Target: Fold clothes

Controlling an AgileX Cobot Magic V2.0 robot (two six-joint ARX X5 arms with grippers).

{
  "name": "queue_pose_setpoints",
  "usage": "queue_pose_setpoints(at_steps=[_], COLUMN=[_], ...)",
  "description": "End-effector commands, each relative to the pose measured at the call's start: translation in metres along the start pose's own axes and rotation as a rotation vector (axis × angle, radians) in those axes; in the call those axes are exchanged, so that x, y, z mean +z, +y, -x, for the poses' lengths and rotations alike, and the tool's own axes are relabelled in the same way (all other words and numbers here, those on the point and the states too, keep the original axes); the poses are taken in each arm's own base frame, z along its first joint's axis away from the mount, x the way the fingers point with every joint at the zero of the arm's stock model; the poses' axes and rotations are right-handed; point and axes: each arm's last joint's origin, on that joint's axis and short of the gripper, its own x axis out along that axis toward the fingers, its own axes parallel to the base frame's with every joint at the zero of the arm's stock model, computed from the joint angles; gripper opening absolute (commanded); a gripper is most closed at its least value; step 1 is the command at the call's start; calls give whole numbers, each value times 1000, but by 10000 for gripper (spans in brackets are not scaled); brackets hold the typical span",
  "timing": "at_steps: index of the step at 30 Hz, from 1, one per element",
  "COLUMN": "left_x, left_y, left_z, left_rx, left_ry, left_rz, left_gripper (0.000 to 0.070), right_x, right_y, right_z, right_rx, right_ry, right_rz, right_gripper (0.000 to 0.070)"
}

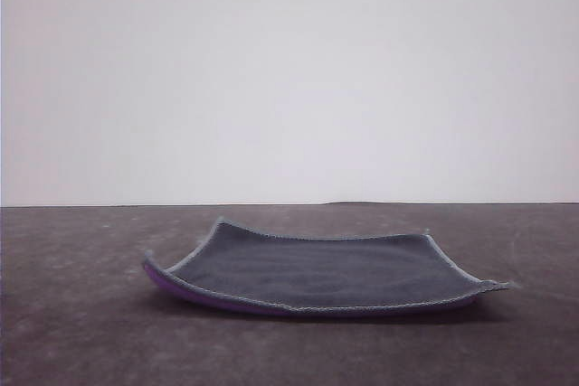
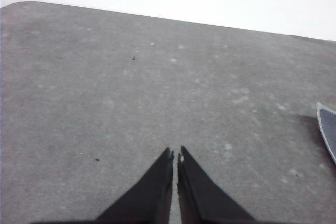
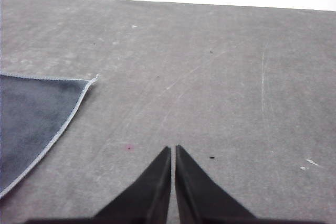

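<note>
You've got the cloth (image 1: 317, 268) lying spread out, unfolded, on the grey table (image 1: 72, 332), roughly mid-frame in the front view. Dark grey face is up; the purple underside peeks out along the near-left edge, where the fabric curls up off the surface. Light grey stitched edging runs all round. Corners lift a bit, esp. the near-left and near-right ones; the middle sags flat onto the tabletop.

L gripper (image 2: 175, 154): both black fingers pressed together, tips nearly meeting w/ just a hairline slit btwn them, nothing held. In the left wrist view it sits over bare table, and you see only a sliver of the cloth (image 2: 328, 129) at the frame's edge, off to one side and well apart from the tips. No contact.

R gripper (image 3: 173, 148): same story, fingers closed tip to tip, empty. In the right wrist view the cloth (image 3: 31, 119) lies to the side of the tips, grey face up, one pointed corner w/ its pale edging sticking out toward the open table. Nearest edge is near the fingers but clearly not touching; a strip of bare table lies btwn them.

So the cloth lies btwn your two claws, neither one on it.
</note>
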Motion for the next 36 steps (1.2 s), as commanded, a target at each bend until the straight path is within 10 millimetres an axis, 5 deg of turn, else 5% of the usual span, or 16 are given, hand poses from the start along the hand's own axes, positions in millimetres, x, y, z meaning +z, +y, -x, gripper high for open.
queue_pose_setpoints(at_steps=[1, 27, 36], left_x=[-7, -6, 46], left_y=[1, 1, -7], left_z=[-2, -2, 11], left_rx=[8, 5, -70], left_ry=[24, 19, -179], left_rz=[2, 44, 148], left_gripper=[0, 0, 1], right_x=[0, 2, 31], right_y=[0, 0, 2], right_z=[-1, -1, 8], right_rx=[-1, 0, 37], right_ry=[-7, -30, -112], right_rz=[-11, -43, -261], right_gripper=[7, 6, 6])
